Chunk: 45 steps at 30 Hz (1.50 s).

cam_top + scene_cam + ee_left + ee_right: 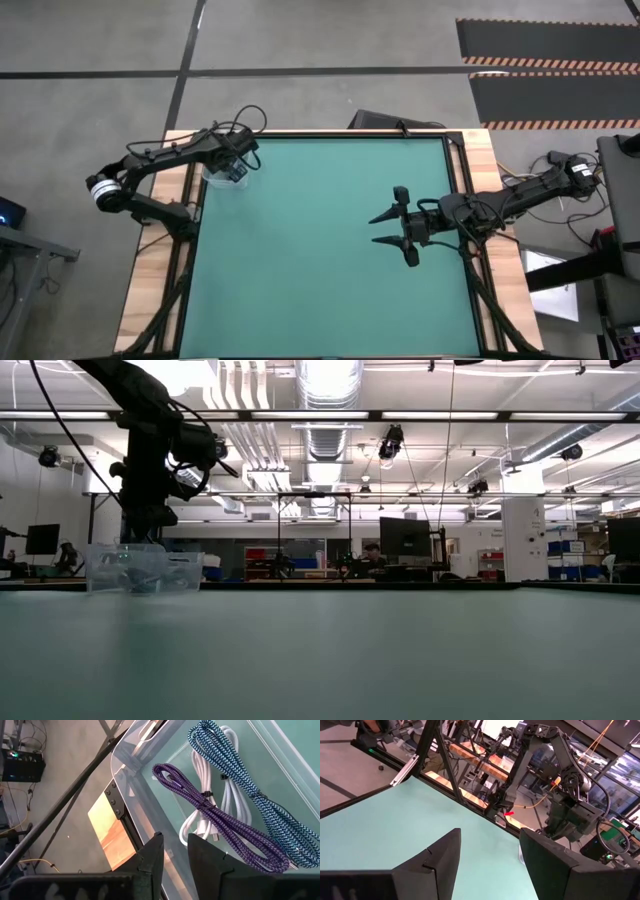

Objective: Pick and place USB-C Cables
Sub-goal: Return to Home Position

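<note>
A clear plastic bin (222, 174) stands at the table's far left corner and also shows in the low view (140, 568). Four bundled cables lie on its floor: a purple one (220, 822), two white ones (210, 785) and a teal one (250, 790). The two white cables lie side by side. My left gripper (175, 842) hovers above the bin's edge near the purple cable; it is open by a narrow gap and holds nothing. My right gripper (374, 230) is wide open and holds nothing. It hangs over the right half of the table and points toward the table's left edge (490, 840).
The green mat (320, 280) lies bare between the two arms. Wooden table borders (150, 290) and a metal frame run along both sides. In the right wrist view the left arm (560, 780) stands far off at the table's corner. The room shows beyond the table.
</note>
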Available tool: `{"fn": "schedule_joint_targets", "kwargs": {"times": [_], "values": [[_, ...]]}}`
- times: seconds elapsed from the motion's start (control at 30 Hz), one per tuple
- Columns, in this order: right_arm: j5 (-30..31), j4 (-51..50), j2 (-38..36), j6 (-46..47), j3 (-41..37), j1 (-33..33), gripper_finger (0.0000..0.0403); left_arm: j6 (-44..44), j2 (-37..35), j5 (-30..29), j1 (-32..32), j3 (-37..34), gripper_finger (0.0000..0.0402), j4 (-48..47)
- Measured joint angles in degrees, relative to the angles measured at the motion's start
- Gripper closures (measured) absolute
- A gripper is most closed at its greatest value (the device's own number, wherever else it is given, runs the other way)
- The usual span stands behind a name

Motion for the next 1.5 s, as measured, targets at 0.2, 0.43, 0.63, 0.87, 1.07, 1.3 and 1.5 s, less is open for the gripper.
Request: {"fn": "schedule_joint_targets", "kwargs": {"times": [0.2, 0.43, 0.63, 0.87, 1.07, 1.3, 1.5], "values": [[0.0, -0.3, 0.0, -0.1, 0.0, 0.0, 0.0207, -0.1, 0.0, 0.7, 0.0, 0.0, 0.033, 0.0], [-0.1, -0.3, -1.2, -1.9, -1.9, -0.6, 0.0207, 0.6, -2.4, 11.1, -2.8, -0.5, 0.0331, 1.6], [-0.1, -0.1, -6.2, -1.0, -4.7, -2.0, 0.0207, 4.3, -8.4, 15.1, -12.4, -2.7, 0.0332, 8.7], [-0.1, -0.2, -12.0, 0.6, -7.8, -3.2, 0.0207, 7.7, -15.8, 23.6, -25.2, -6.3, 0.0334, 17.0], [-0.1, -0.2, -14.2, 0.8, -9.0, -3.2, 0.0207, 7.5, -20.2, 29.5, -36.3, -11.0, 0.0383, 25.3], [-0.1, -0.2, -14.7, 0.6, -9.8, -3.2, 0.0207, 6.1, -24.1, 29.9, -46.7, -18.3, 0.0401, 36.1], [-0.1, -0.2, -16.3, 0.5, -11.0, -3.2, 0.0207, 4.5, -30.8, 29.9, -48.2, -23.4, 0.0401, 38.5]]}}
